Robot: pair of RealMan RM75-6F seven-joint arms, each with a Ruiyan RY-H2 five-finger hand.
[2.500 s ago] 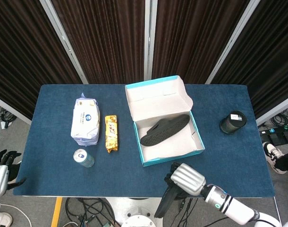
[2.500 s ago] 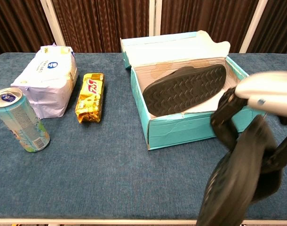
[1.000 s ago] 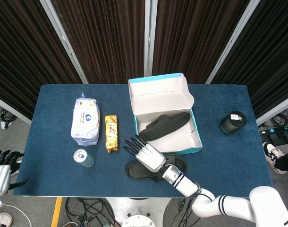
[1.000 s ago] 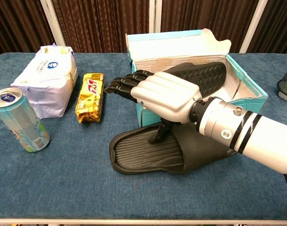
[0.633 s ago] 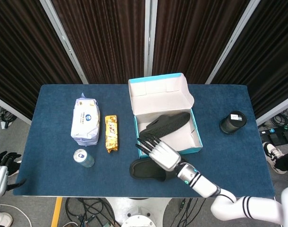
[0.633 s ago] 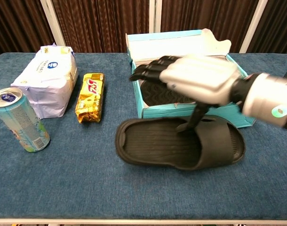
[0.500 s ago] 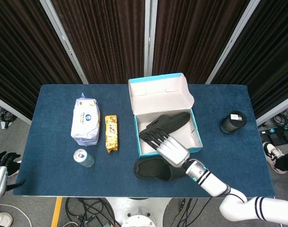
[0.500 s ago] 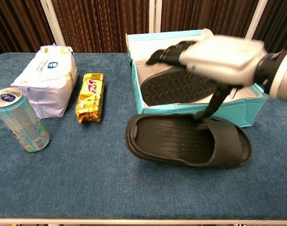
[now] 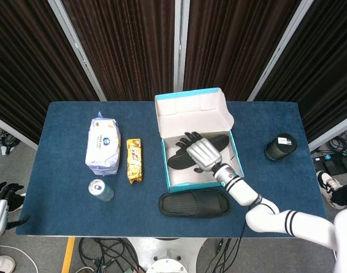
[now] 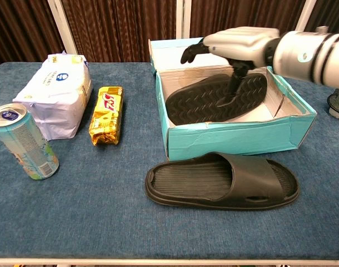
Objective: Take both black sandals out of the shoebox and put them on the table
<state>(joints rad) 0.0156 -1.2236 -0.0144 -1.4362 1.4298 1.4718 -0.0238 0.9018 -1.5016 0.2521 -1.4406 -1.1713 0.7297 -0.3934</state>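
Your right hand [image 10: 236, 47] hangs over the teal shoebox [image 10: 236, 136] with its fingers spread, holding nothing. Right under it, one black sandal [image 10: 217, 99] lies sole up inside the box. The other black sandal [image 10: 222, 181] sits flat on the blue table [image 10: 75, 211], just in front of the box and nearer you than the hand. Your left hand [image 9: 0, 207] waits far off by the table's left edge; its fingers are spread open

Bright even light, soft shadows, both views sharp
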